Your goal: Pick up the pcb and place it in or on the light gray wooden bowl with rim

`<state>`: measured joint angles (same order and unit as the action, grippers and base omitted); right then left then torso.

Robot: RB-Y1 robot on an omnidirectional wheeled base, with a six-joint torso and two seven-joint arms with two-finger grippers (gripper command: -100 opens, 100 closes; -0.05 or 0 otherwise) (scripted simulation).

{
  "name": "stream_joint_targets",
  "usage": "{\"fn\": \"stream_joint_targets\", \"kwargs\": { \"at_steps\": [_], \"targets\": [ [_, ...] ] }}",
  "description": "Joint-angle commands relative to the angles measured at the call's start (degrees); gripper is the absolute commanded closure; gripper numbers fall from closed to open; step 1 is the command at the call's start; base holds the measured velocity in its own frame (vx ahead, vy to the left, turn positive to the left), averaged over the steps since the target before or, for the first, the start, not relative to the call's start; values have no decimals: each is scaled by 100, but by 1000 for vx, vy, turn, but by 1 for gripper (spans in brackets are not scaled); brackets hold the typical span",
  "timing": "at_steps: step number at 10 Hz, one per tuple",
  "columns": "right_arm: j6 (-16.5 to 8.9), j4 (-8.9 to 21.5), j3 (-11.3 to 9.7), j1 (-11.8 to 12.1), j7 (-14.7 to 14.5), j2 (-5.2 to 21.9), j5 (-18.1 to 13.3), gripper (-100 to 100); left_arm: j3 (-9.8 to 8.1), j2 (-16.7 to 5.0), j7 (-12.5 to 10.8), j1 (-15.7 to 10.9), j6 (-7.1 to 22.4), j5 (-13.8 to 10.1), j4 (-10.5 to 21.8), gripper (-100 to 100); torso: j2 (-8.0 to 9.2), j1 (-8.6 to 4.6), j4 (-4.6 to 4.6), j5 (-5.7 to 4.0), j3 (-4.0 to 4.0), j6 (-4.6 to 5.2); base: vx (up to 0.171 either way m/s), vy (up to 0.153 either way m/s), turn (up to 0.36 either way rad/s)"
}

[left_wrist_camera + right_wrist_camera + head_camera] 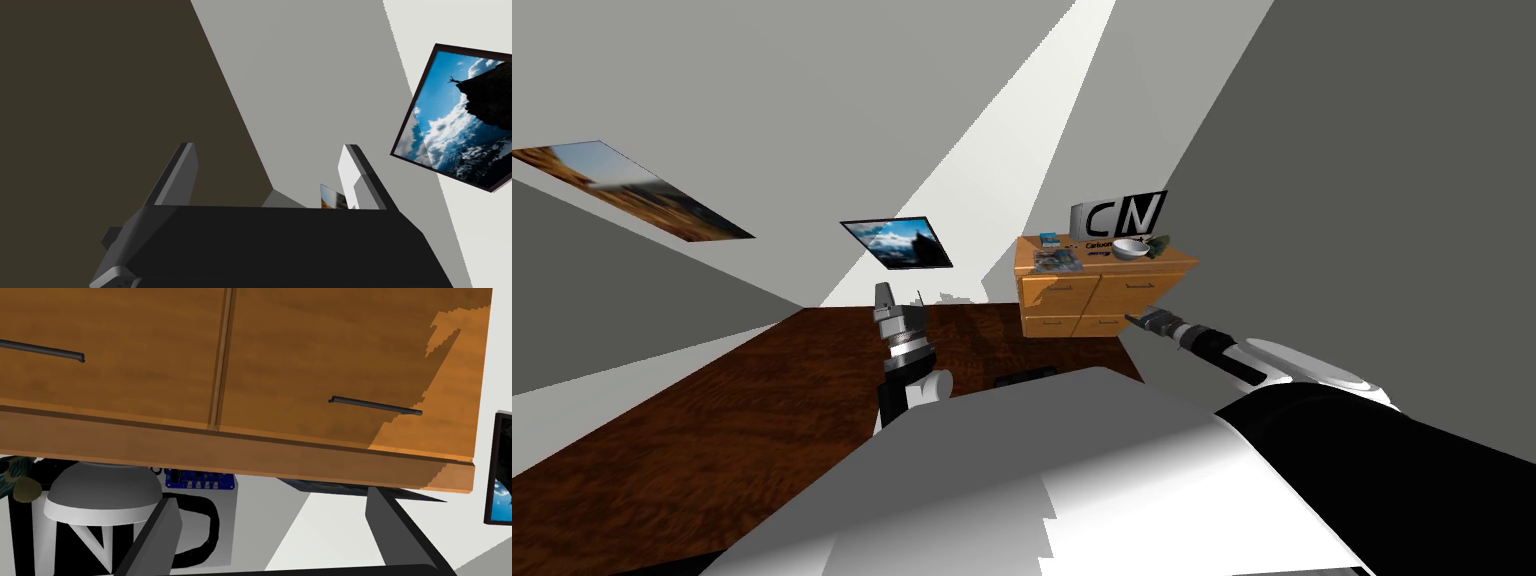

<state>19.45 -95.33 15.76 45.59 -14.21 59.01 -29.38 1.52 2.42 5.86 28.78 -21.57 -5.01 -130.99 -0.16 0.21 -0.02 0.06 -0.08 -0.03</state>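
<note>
The pcb [1049, 238], a small blue board, lies near the middle of a wooden dresser's top [1112, 268]; in the right wrist view the pcb [200, 479] shows just past the dresser's top edge. The light grey bowl [1130, 248] with a white rim stands near the right of that top, and the bowl [100, 498] appears beside the pcb from the wrist. My right gripper [1136, 319] hangs open in front of the drawers, below the top; its fingers [160, 533] hold nothing. My left gripper [900, 296] is raised over the floor to the left, open [267, 175] and empty.
A box lettered CN [1118, 215] stands at the back of the dresser, a magazine [1057, 261] lies at its front left, and a greenish object [1158, 244] sits right of the bowl. Drawer handles [375, 406] run across the front. A grey wall rises close on the right.
</note>
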Motion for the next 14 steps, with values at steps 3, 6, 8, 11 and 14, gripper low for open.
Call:
{"fn": "stream_joint_targets", "kwargs": {
  "at_steps": [3, 6, 8, 11, 14],
  "targets": [
    [-71, 213, 58, 42, -52, 562, -185, -100, 0, 0, 0, 0, 0, 0, 0, 0, 0, -6, 0, -2, 0, 0, 27, 38, 20],
    [-59, 635, 203, 143, -197, 1129, -494, -100, 0, 0, 0, 0, 0, 0, 0, 0, -9, -7, -2, -1, -5, 0, 58, 45, 45],
    [-47, 835, 263, 190, -272, 1465, -642, -100, 0, 0, 0, 0, 0, 0, 0, 0, -14, -7, -3, -2, -8, 0, 70, 40, 46],
    [-29, 1025, 312, 235, -347, 1926, -784, -100, 0, 0, 0, 1, 0, 0, 0, 0, -25, -7, -5, -2, -14, -1, 85, 31, 41],
    [20, 1370, 380, 321, -498, 2458, -1048, -100, -1, -1, 0, 1, 0, 0, 0, 0, -22, -15, -6, -4, -14, 0, 91, 15, 54]
  ]
}}
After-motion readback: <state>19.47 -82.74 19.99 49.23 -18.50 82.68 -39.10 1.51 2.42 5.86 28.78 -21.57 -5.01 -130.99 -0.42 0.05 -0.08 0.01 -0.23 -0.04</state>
